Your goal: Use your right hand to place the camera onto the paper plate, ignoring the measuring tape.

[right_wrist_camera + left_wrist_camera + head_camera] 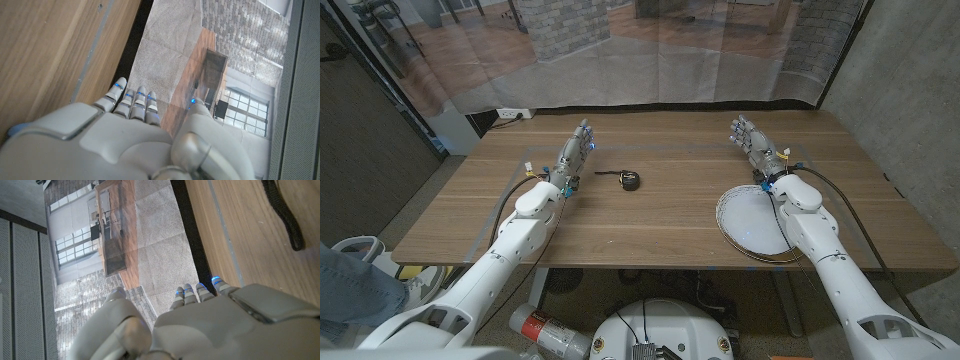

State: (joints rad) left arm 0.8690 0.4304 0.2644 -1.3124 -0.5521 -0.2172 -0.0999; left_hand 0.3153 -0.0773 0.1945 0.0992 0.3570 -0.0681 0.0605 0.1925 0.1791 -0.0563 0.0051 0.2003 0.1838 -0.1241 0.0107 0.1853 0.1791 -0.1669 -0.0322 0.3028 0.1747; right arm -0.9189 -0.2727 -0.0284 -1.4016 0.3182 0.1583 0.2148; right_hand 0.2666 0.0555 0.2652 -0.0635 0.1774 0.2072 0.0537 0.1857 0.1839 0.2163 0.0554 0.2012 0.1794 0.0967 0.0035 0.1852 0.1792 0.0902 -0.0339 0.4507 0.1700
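The fingers [741, 128] of the right hand [752, 142] are stretched out and a little apart, and they grasp nothing; they point toward the far edge of the worktop [650, 215], about 12 o'clock from the wrist. In the right wrist view the same fingers [131, 100] reach past the wooden edge, with the thumb set apart to the side, and nothing lies between them. The fingers [584, 133] of the left hand [575, 152] are also released and straight, pointing toward the far edge, with nothing in them. In the left wrist view these fingers [192, 292] lie close side by side and a black cord [282, 212] runs over the wood near them.

Behind the right hand, the right arm [820, 240] comes in from 5 o'clock and passes over the right part of the white paper plate [745, 220]. The plate lies flat on the worktop at about 4 o'clock from the middle, just beside the right wrist.

A small dark object [631, 180] with a short black strap lies on the worktop a little to 11 o'clock of the middle, between the two hands and nearer to the left one. It is too small to tell if it is the camera or the measuring tape. It is well apart from the plate and neither hand touches it.

The left arm [515, 245] comes in from 7 o'clock. At the lower left edge of the head view a part of a person [350, 285] in blue cloth shows.
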